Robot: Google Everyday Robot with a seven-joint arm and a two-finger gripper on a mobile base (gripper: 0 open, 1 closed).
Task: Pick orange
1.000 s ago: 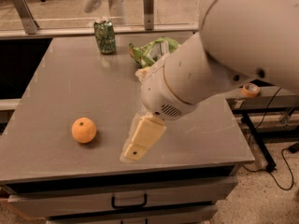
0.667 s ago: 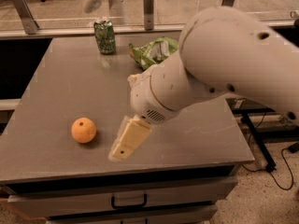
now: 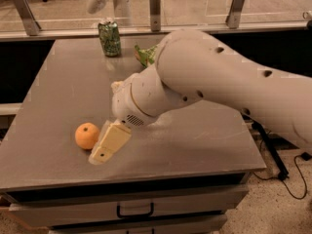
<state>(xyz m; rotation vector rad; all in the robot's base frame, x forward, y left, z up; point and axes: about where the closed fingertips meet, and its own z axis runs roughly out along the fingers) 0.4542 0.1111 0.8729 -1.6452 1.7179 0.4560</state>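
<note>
Since a second ago the arm has swung left across the table [image 3: 204, 140], so the gripper [image 3: 105, 147] has gone from well clear of the orange [image 3: 87, 135] to right up against its right side. The orange itself hasn't budged, it's sitting on the front-left part of the tabletop, well away from the green soda can [image 3: 109, 38] and the green snack bag [image 3: 145, 55] at the back.

What matters for your next move: the orange lies just to the left of the gripper, slightly behind its tip, and the gripper is angled down and toward the front-left (so it runs alongside the fruit, not over it). The gripper is fully open. I'd say nothing's been picked up yet.
</note>
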